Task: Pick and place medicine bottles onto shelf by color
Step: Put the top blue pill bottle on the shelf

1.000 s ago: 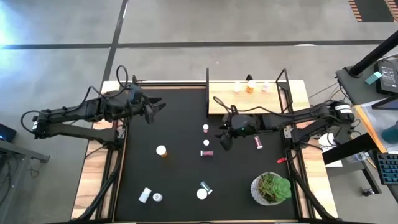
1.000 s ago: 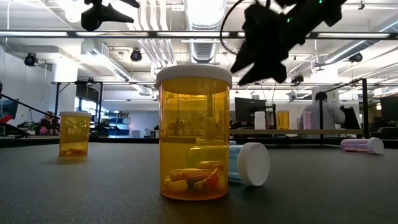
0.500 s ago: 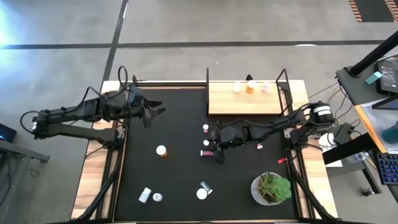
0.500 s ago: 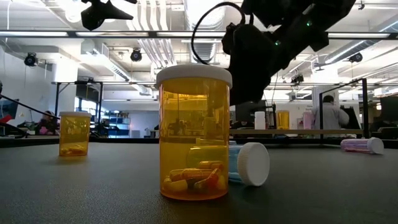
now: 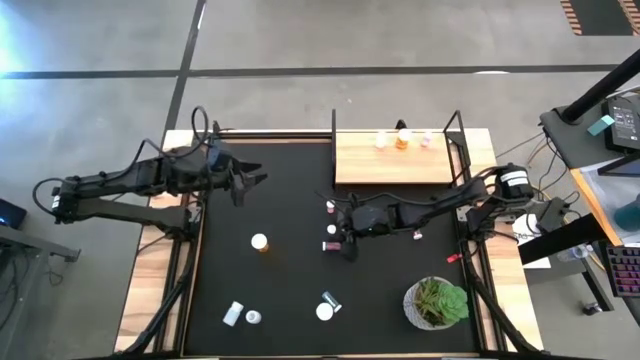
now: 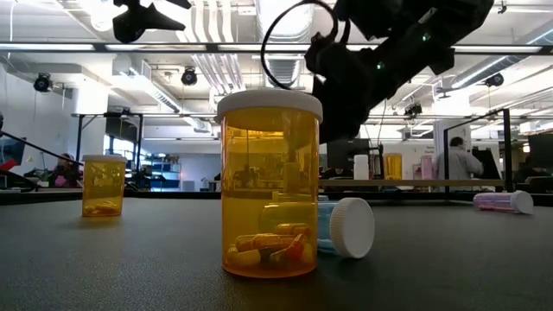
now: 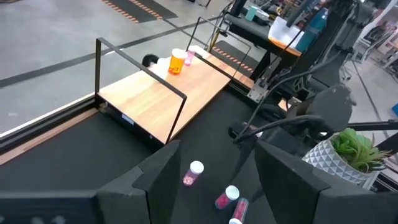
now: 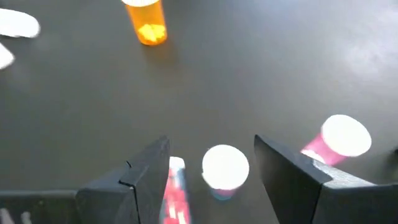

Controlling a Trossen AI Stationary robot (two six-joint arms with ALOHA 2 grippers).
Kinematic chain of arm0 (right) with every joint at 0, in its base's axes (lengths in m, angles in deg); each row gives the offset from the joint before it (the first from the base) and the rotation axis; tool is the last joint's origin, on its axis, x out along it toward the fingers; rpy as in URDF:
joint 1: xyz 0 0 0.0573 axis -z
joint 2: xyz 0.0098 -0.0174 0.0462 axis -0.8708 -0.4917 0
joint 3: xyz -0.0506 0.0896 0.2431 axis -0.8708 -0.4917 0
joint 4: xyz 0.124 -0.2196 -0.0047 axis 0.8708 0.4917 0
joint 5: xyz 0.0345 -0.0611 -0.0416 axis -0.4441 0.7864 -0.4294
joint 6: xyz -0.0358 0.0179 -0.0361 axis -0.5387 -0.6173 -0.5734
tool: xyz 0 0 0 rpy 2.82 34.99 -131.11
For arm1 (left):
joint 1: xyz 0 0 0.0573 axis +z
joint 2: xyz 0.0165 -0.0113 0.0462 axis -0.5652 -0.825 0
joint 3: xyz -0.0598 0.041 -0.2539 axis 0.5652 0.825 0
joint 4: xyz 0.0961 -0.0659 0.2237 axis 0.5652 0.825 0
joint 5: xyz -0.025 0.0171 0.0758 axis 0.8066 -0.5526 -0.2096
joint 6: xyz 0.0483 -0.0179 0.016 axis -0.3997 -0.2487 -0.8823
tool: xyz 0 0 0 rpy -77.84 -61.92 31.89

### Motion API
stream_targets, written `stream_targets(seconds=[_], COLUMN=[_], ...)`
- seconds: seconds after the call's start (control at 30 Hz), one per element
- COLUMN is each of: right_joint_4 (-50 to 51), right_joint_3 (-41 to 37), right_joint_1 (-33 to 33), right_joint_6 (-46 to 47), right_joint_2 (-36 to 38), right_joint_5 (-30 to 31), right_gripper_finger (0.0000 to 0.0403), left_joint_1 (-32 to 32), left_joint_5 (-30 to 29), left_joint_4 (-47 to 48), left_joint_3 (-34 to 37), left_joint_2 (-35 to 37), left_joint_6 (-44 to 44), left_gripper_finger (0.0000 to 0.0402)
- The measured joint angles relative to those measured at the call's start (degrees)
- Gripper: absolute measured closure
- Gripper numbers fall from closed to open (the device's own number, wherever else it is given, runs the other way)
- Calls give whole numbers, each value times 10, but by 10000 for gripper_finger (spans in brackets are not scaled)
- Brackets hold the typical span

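Observation:
On the black mat, three pink-red medicine bottles sit near the middle. One stands upright with a white cap (image 8: 225, 167), one lies flat (image 8: 176, 200), and one is pink (image 8: 339, 140). My right gripper (image 8: 211, 180) is open and low over them. Its fingers stand either side of the upright white-capped bottle (image 5: 331, 230) without touching it. An orange bottle (image 5: 260, 242) stands farther left. The shelf (image 5: 395, 165) at the far side carries three bottles (image 5: 402, 138). My left gripper (image 5: 248, 181) hangs open, high over the mat's far left.
A potted plant (image 5: 437, 302) stands at the near right. White-capped bottles (image 5: 240, 315) and a lying one (image 5: 326, 308) are near the front edge. A small pink bottle (image 5: 416, 235) lies under my right arm. The shelf's black posts (image 5: 333, 130) rise at its corners.
My right gripper has moved toward the table's left and near edge and come down, rolling at the wrist. It now hangs over the pink-red bottles at mid-mat. The bottles have stayed where they were.

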Motion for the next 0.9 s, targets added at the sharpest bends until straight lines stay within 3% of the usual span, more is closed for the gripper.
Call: stream_targets(seconds=[0.27,0.53,0.9], right_joint_4=[-43,-54,-53], right_joint_3=[0,0,0], right_joint_1=[0,0,0], right_joint_6=[5,6,7], right_joint_2=[-64,-70,-70], right_joint_5=[11,14,14], right_gripper_finger=[181,187,257], left_joint_1=[0,0,0], left_joint_5=[0,0,0], left_joint_4=[-1,-6,-8], left_joint_3=[0,0,0], left_joint_2=[-7,-10,-14], left_joint_6=[1,1,1], left_gripper_finger=[212,212,212])
